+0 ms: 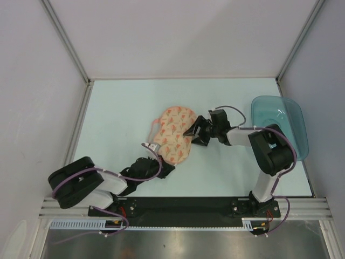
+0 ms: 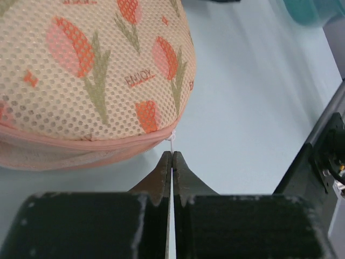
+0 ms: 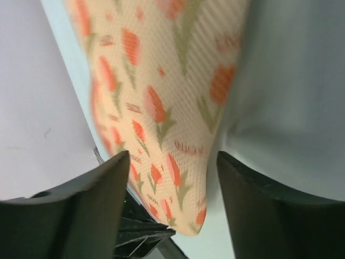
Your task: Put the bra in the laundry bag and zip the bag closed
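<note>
Left wrist view: left pincer is closed to a hairline, fingers pressed flat together just above the tabletop. A small white tab at the pink zip edging sits right at the fingertips. I cannot tell whether it is actually nipped between them.

Directly beyond the tips lies the laundry bag, a peach mesh dome with an orange-red tulip print. Its near rim rests on the tabletop, and the edging reads as one continuous line along the part I can see.

Top view: the bag is near the middle of the tabletop, with one arm on either side. The left pincer is at its near-left edge and the right pincer at its right edge.

Right wrist view: right pincer is spread wide, and one lobe of the bag shows in the gap between the fingers. It grips nothing. The picture is soft, so contact is unclear.

I cannot make out the bra in any view.

A translucent teal tray sits at the right edge of the tabletop, well apart from the bag.
</note>
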